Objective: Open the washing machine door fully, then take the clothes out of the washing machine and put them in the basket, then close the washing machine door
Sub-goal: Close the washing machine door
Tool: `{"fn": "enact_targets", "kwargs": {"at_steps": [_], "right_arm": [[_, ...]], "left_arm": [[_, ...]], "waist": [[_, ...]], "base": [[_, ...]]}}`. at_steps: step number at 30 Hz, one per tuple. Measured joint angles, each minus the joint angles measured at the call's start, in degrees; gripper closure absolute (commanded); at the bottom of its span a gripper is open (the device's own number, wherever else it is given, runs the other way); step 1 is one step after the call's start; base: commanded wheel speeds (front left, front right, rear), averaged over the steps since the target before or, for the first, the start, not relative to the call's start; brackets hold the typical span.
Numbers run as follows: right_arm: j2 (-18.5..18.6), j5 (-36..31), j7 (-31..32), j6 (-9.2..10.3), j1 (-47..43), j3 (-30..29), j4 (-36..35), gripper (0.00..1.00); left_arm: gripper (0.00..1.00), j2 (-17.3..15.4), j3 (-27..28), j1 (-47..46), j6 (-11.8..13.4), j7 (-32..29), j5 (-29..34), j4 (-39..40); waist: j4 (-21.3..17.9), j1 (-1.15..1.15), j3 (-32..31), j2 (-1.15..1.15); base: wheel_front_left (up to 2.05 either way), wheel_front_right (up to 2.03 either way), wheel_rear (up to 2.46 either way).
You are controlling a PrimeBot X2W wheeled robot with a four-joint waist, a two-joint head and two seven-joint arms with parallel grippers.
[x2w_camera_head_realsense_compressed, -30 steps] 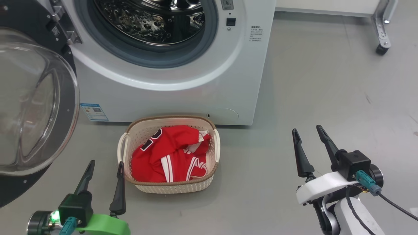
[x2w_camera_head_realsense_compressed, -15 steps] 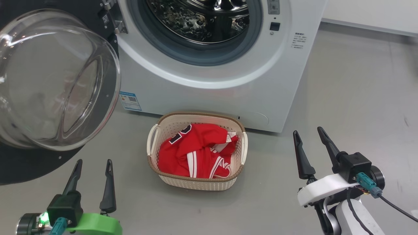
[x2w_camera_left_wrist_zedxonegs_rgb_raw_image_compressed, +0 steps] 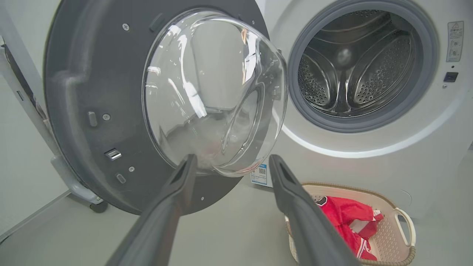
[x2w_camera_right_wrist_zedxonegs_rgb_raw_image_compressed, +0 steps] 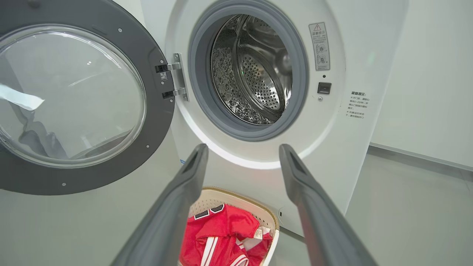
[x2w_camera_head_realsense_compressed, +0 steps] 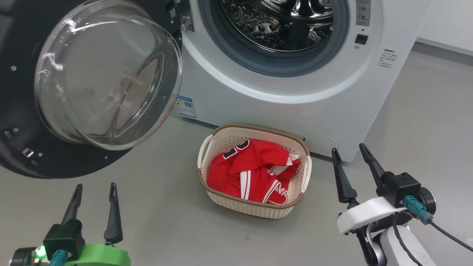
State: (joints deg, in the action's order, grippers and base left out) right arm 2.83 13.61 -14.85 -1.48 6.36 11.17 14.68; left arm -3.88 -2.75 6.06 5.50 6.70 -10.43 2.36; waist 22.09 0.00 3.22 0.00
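**Head view.** The washing machine point(x2w_camera_head_realsense_compressed: 295, 107) stands on the grey floor point(x2w_camera_head_realsense_compressed: 166, 229). The washing machine door point(x2w_camera_head_realsense_compressed: 103, 74) is swung wide on its hinge to the left, so the mouth is unobstructed. The drum point(x2w_camera_head_realsense_compressed: 284, 26) shows bare steel, with no fabric in the part visible. The basket point(x2w_camera_head_realsense_compressed: 255, 128) sits on the floor just in front of the machine, below the mouth, which suits a short drop. The clothes point(x2w_camera_head_realsense_compressed: 255, 171) lie heaped inside it, nothing trailing over the rim. The left gripper point(x2w_camera_head_realsense_compressed: 95, 186) hangs low, below the door, jaws parted and empty. The right gripper point(x2w_camera_head_realsense_compressed: 347, 147) is to the right of the basket and apart from it, jaws likewise parted and empty.

**Left wrist view.** The jaws point at the lower edge of the door's glass bowl. They look near it, but no contact is seen. In my judgement this arm is the one lined up to push the door shut.

**Right wrist view.** The jaws frame the machine's front beneath the mouth, with the basket below them. The drum looks empty from this angle too.

**Assessment.** Unloading appears complete, and closing the door is outstanding. The curved glass would likely be a slippery place to push, so the black rim looks the safer contact.
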Motion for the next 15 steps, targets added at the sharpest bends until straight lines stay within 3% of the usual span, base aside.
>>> {"fn": "enact_targets", "kwargs": {"at_steps": [15], "right_arm": [[0.0,-0.1,0.0,-0.47,-0.2,0.6,0.1,0.00]], "left_arm": [[0.00,0.1,2.1,1.3,0.4,0.5,-0.5,-0.1]], "waist": [[5.2,0.00,-0.8,0.00]], "base": [[0.00,0.00,0.00]]}}
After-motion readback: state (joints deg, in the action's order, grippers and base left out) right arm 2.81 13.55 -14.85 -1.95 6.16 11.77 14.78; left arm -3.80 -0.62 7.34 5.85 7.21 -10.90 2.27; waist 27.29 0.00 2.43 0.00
